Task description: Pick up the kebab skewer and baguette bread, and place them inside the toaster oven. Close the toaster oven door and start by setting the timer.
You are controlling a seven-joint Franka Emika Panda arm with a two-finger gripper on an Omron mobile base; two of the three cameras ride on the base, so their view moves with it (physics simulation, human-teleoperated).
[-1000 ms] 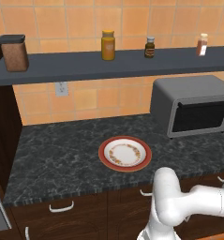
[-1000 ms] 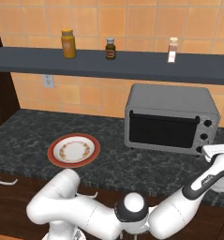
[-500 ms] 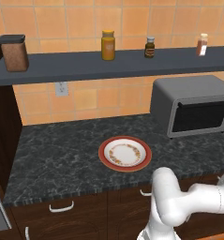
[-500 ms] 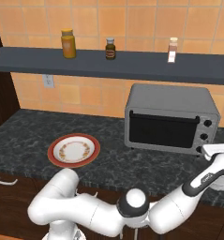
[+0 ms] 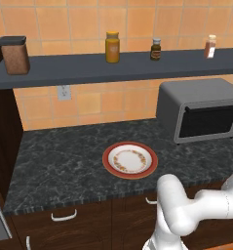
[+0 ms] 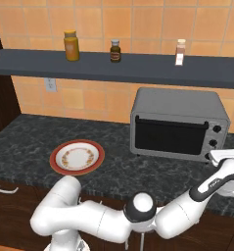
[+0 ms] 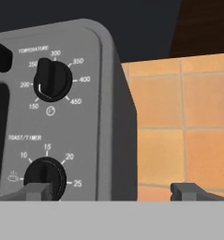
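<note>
The toaster oven (image 6: 179, 110) stands on the counter at the right, its dark glass door (image 6: 170, 136) shut. My gripper (image 6: 217, 156) hovers just in front of its lower right corner, by the knobs. In the hand view the gripper (image 7: 112, 192) is open with nothing between its fingers. The left fingertip (image 7: 36, 191) sits in front of the timer knob (image 7: 45, 178), and the right one is over the tiled wall. Above the timer knob is the temperature knob (image 7: 51, 80). The kebab skewer and baguette bread are hidden from sight.
A red-rimmed plate (image 5: 130, 160) lies bare on the dark stone counter (image 5: 64, 161), left of the oven. Jars and bottles stand on the grey shelf (image 5: 113, 68) above. Drawer fronts with handles run below the counter's edge.
The arm's lower joints have shifted slightly. The gripper stays open at the oven's right end.
</note>
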